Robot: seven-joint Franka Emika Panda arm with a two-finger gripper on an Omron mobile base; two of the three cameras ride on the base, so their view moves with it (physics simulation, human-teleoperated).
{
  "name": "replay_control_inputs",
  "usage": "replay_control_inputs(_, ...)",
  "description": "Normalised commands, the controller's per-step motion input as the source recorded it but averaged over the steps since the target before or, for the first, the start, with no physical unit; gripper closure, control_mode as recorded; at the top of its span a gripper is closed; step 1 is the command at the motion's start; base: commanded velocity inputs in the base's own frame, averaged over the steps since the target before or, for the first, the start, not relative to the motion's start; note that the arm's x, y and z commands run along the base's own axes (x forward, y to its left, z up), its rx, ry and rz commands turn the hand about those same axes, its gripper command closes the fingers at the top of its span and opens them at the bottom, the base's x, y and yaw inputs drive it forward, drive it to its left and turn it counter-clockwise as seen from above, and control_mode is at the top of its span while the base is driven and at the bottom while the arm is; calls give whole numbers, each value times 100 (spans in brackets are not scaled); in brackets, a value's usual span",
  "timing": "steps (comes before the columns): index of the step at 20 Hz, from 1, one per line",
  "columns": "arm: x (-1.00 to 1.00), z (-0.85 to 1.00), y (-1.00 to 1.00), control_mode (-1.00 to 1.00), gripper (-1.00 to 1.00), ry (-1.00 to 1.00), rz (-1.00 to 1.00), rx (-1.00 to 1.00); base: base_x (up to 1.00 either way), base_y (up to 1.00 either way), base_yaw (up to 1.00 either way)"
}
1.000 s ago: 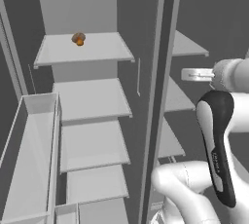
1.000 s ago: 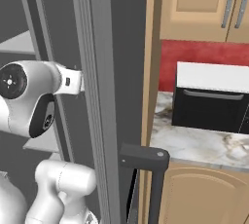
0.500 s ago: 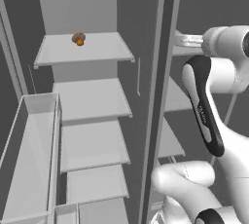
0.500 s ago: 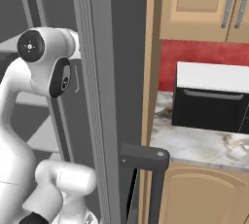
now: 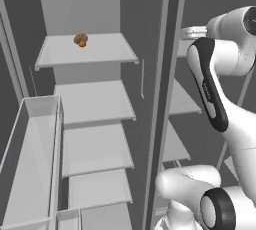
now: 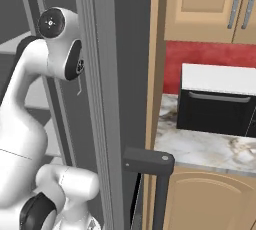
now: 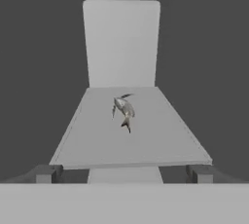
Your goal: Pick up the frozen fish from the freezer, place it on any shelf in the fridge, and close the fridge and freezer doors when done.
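Observation:
The frozen fish [image 7: 124, 110], small and silvery-grey, lies in the middle of a short pale freezer shelf [image 7: 92, 142], straight ahead of my gripper [image 7: 123, 174]. The gripper is open, its fingertips [image 7: 45, 173] wide apart just short of the shelf's front edge, with nothing between them. In the left base view my arm [image 5: 210, 84] reaches high into the freezer [image 5: 182, 101], the narrow right half. The fridge [image 5: 95, 101] on the left stands open with its wide shelves bare except for an orange-brown lump [image 5: 80, 39] on the top shelf [image 5: 105, 53].
The fridge door with its clear bins [image 5: 30, 164] hangs open at the lower left. The freezer door [image 6: 100, 99] stands edge-on close to my right, its bar handle [image 6: 150, 163] jutting out. Beyond it are a black oven [image 6: 215, 106] and a marble counter [image 6: 200, 146].
My arm has swung upward: the hand rose from mid-height in the freezer to the level of the upper shelf. Nothing else has moved.

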Motion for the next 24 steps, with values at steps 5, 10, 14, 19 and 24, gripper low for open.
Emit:
replay_control_inputs(5, 50, -3, -43, -100, -100, 16, 0, 0, 0, 0, 0)
replay_control_inputs(10, 49, -26, -2, -100, -100, 22, -6, 1, 0, 0, 0)
replay_control_inputs(14, 59, -52, 0, -100, -100, 21, -8, 5, 0, 0, 0)
replay_control_inputs(19, 48, -43, 0, -100, -100, 3, -2, 16, 0, 0, 0)
replay_control_inputs(24, 13, -4, 0, -100, -100, 1, 0, 22, 0, 0, 0)
